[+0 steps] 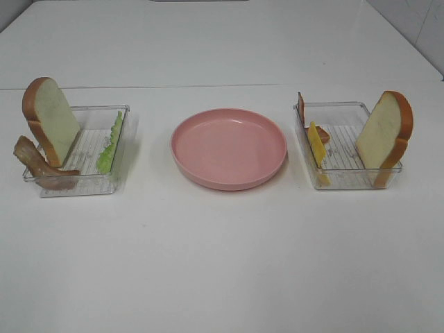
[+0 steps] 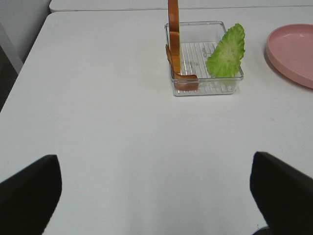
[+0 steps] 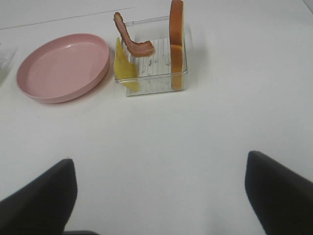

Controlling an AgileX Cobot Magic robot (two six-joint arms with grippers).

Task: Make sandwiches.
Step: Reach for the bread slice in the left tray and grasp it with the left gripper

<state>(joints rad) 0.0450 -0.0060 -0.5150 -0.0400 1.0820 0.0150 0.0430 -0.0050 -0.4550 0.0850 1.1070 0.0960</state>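
Observation:
No stacked sandwiches show; the parts stand apart in two clear trays. The left tray (image 1: 90,108) holds a bread slice (image 1: 52,118) on edge, a brown bacon strip (image 1: 41,166) over its front corner and green lettuce (image 1: 109,146). In the right tray (image 1: 333,104) are another upright bread slice (image 1: 385,132), yellow cheese (image 1: 317,146) and bacon (image 1: 322,133). My left gripper (image 2: 155,161) is open, well short of the lettuce (image 2: 226,51). My right gripper (image 3: 159,160) is open too, short of the cheese (image 3: 124,68) and bread (image 3: 177,44). Neither arm appears in the high view.
A round pink plate (image 1: 229,182) sits between the two trays with nothing on it. White tabletop stretches in front of the trays toward both grippers. A seam in the table runs behind the trays.

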